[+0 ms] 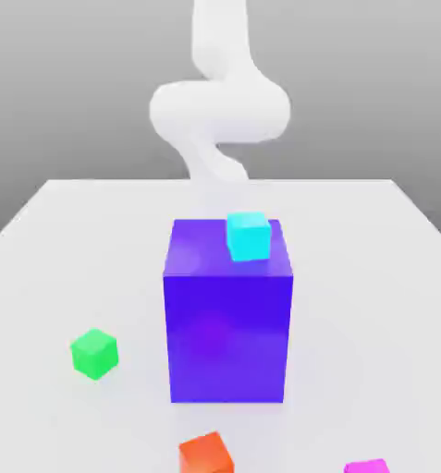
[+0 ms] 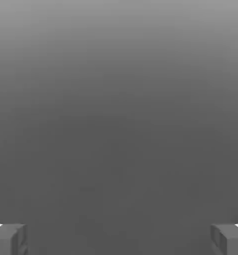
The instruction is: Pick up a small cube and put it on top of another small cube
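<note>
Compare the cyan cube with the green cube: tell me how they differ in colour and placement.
Colour: the cyan cube is light blue-green, while the green cube is bright green. Placement: the cyan cube rests on top of the big purple block, right of centre in the exterior view; the green cube sits on the table, apart from the block on the exterior view's left. Both look similarly small.

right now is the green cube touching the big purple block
Apart. The exterior view shows bare white table between the green cube and the purple block.

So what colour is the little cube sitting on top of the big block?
Cyan, the little cube, best seen in the exterior view.
</note>
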